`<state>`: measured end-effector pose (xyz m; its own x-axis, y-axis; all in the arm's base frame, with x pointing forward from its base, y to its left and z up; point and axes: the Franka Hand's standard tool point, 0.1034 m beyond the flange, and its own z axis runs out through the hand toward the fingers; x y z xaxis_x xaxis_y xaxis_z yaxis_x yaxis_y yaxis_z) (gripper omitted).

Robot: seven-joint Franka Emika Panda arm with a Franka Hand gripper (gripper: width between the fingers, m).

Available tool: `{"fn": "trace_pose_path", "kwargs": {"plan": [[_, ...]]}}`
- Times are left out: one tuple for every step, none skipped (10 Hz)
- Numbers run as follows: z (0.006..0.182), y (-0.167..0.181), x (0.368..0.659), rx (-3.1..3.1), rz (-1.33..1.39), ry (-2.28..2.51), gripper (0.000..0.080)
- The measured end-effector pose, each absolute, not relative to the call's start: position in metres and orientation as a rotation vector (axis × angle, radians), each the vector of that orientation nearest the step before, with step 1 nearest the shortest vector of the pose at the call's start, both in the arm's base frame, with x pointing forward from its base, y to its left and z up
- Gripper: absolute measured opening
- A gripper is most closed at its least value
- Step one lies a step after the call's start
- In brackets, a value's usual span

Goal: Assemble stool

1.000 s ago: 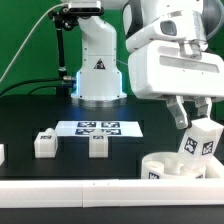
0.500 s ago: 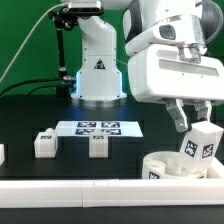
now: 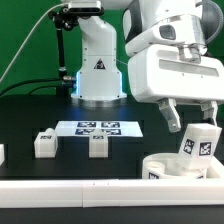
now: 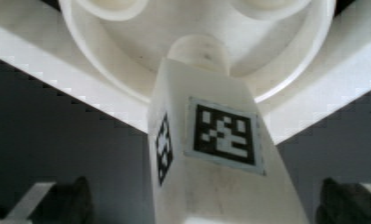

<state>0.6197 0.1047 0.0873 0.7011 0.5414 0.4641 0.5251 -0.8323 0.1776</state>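
Note:
The round white seat (image 3: 163, 169) lies at the front on the exterior view's right, and it also fills the upper part of the wrist view (image 4: 129, 50). A white tagged leg (image 3: 200, 141) stands tilted in the seat, and in the wrist view (image 4: 210, 130) its tip sits in a socket of the disc. My gripper (image 3: 197, 120) is open around the leg's upper end. In the wrist view the gripper (image 4: 203, 205) has a gap on each side between its dark fingers (image 4: 54, 200) and the leg. Two loose legs (image 3: 44, 142) (image 3: 98, 145) lie on the black table.
The marker board (image 3: 97, 127) lies behind the loose legs. A long white border bar (image 3: 70, 190) runs along the front edge. Another white part (image 3: 1, 153) shows at the left edge. The arm's base (image 3: 98, 70) stands at the back.
The gripper's fingers have spread apart and let go of the leg. The leg stays standing in the seat, slightly lower than before.

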Motion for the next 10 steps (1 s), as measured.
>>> {"fn": "trace_pose_path", "kwargs": {"plan": [[0.087,0.105,0.620,2.868,0.798,0.899,0.0639],[0.087,0.105,0.620,2.868,0.798,0.899,0.0648],[0.087,0.105,0.620,2.868,0.798,0.899,0.0648],[0.088,0.106,0.620,2.873,0.793,0.898,0.0648],[0.098,0.115,0.622,2.902,0.742,0.904,0.0648],[0.107,0.121,0.625,2.926,0.707,0.899,0.0648],[0.117,0.127,0.627,2.979,0.607,0.869,0.0648],[0.127,0.125,0.636,2.989,0.572,0.866,0.0648],[0.122,0.125,0.636,3.017,0.509,0.836,0.0648],[0.115,0.122,0.629,3.053,0.371,0.819,0.0648]]}}
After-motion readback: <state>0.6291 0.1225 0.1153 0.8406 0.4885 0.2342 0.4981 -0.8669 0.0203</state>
